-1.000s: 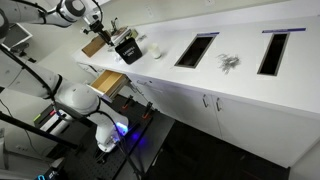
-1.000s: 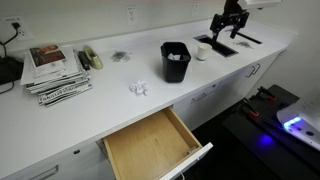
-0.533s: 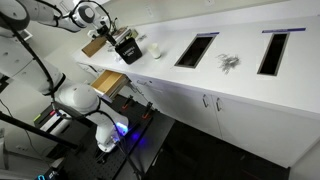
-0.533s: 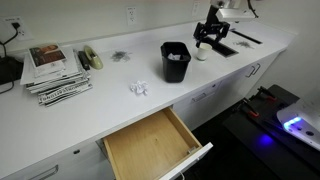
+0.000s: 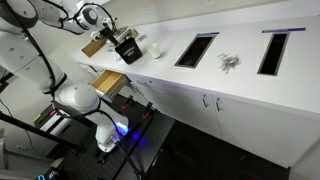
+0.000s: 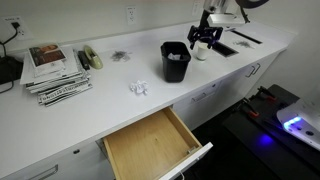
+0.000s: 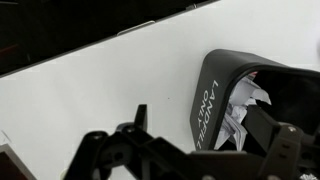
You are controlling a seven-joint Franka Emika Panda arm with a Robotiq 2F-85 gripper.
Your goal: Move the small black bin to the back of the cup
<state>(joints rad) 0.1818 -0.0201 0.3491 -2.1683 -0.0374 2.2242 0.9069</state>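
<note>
Exterior view, cabinet side: the small black bin (image 5: 127, 47) stands on the countertop (image 5: 200, 80) near the cup (image 5: 156, 50), with the gripper (image 5: 109, 34) above the bin.
Exterior view, drawer side: the gripper (image 6: 203, 36) hovers over the cup (image 6: 201, 52), just beside the small black bin (image 6: 175, 60).
Wrist view: the gripper (image 7: 198, 120) is spread wide and empty. The small black bin (image 7: 212, 95) lies ahead and holds crumpled paper (image 7: 240, 105).
Step in hand: reaching for a grasp (my judgement). Straddle one wall, stay clear of the cup, clamp firmly and keep the bin upright.
</note>
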